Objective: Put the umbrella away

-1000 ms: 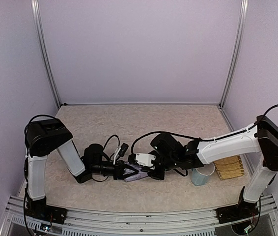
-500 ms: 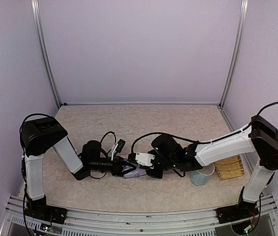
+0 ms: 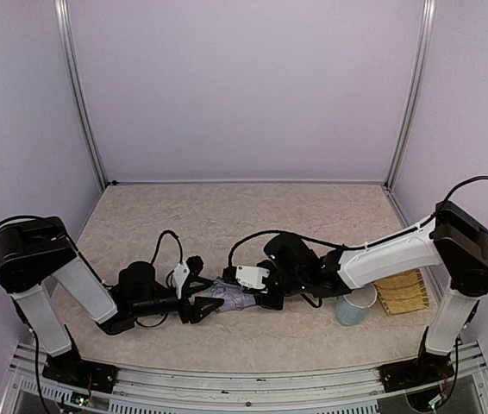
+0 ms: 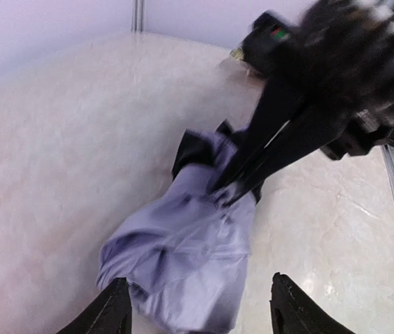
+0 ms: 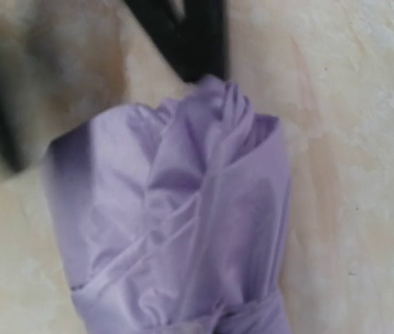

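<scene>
Presently, largest item first. Table [image 3: 227, 216]: beige mottled top beneath everything. Umbrella [image 3: 229, 296]: collapsed to a crumpled lavender bundle with black lining showing at one end. It is held up just above the table toward the near edge, directly between your two grippers. Right gripper [image 4: 228, 188]: clamped tight, its black fingers pinching a fold of fabric at the end of the bundle nearer the right arm, where the lining shows. Left gripper [image 4: 200, 285]: spread wide with nothing in it. One finger stands on each side of the opposite end of the bundle, and whether either finger touches the cloth cannot be told. Step in hand, as a judgement: you are gathering the loose canopy into a tighter bundle, with the right gripper as anchor and the left free to take a new hold. Next move, likewise judged: bring the left gripper onto the slack folds and close on cloth only, keeping clear of the right fingers. Where the umbrella is to be stowed, these views do not show.
</scene>
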You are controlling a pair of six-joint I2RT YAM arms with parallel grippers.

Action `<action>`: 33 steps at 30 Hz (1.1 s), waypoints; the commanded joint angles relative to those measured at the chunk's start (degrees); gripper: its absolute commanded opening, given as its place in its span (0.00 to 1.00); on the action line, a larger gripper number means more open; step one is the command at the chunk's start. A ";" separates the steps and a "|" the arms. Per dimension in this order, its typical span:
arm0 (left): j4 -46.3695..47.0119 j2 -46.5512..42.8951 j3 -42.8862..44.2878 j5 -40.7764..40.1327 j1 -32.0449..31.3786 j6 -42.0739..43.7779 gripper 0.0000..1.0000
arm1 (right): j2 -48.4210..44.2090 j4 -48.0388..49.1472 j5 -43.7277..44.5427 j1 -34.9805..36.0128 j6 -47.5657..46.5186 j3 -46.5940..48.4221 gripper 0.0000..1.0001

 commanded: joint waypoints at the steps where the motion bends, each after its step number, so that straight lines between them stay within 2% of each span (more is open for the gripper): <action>1: 8.45 0.24 1.72 -9.37 -4.63 24.39 0.68 | 4.57 -11.48 0.09 -0.56 -0.34 -3.63 0.00; 4: 17.06 6.53 2.40 -6.20 -3.69 27.16 0.72 | 4.21 -10.91 -0.42 -0.66 -0.44 -3.71 0.00; 7: 27.99 14.10 2.97 0.80 -1.71 26.25 0.80 | 3.51 -10.22 -1.68 -0.87 -0.30 -4.24 0.00; 10: 29.15 19.47 6.28 6.68 -1.65 26.31 0.82 | 3.11 -9.50 -2.42 -1.19 -0.30 -5.03 0.00; 13: 29.06 22.37 9.67 8.68 -1.80 26.87 0.82 | 3.09 -9.48 -3.11 -1.62 -0.21 -4.87 0.00; 18: 22.34 23.24 14.50 10.58 -0.86 28.03 0.82 | 3.02 -9.45 -3.93 -2.05 -0.28 -4.86 0.00; 21: 18.35 22.39 15.38 14.94 -0.17 28.56 0.83 | 3.17 -9.38 -4.14 -2.19 -0.51 -4.54 0.00; 23: 7.92 21.13 17.39 18.70 0.59 29.00 0.93 | 3.38 -9.37 -4.10 -2.29 -0.63 -4.32 0.00; 25: 2.59 20.81 18.18 21.04 0.87 30.08 0.95 | 3.46 -9.59 -3.95 -2.25 -0.74 -4.03 0.00; 29: 4.07 22.13 17.54 19.08 0.48 30.39 0.92 | 3.27 -9.37 -4.18 -2.25 -0.65 -4.25 0.00; 33: -2.50 23.65 22.33 14.34 -0.10 32.51 0.80 | 3.41 -9.72 -4.02 -2.29 -0.74 -3.98 0.00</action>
